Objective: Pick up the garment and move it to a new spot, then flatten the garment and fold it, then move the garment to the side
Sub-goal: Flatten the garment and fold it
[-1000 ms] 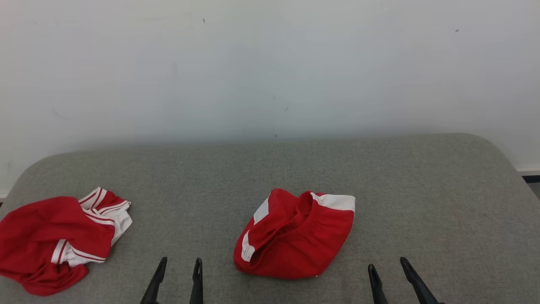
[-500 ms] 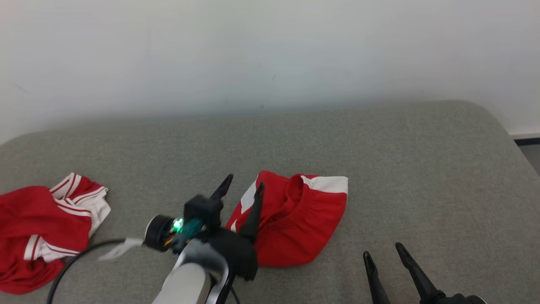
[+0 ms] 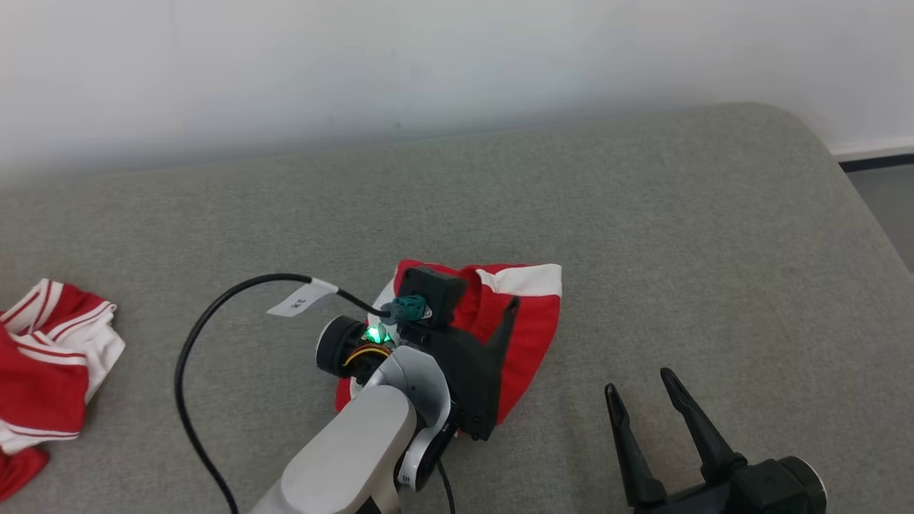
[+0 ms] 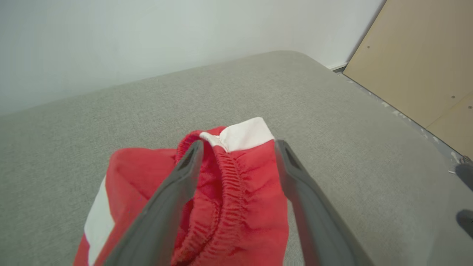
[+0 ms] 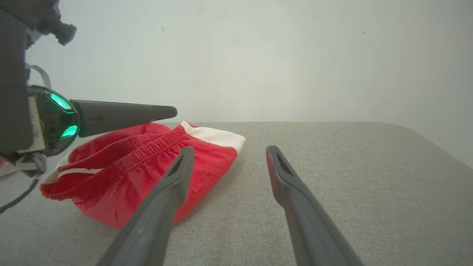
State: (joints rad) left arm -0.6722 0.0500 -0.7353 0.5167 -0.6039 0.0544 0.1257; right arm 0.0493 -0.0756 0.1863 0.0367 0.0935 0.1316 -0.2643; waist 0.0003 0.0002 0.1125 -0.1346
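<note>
- Garment (image 3: 532,314): red shorts with white panels, crumpled on the grey pad (image 3: 678,235), front middle.
- Right gripper (image 3: 639,382): nearest, right of the garment and apart from it; fingers spread, holding nothing.
- Left gripper (image 4: 239,144): above the garment; fingers spread to either side of the elastic waistband, nothing pinched.
- Black cable (image 3: 193,343): loops left from that wrist.
- Second red-and-white garment (image 3: 43,357): at the pad's left edge.
- White wall (image 3: 428,57): behind.
</note>
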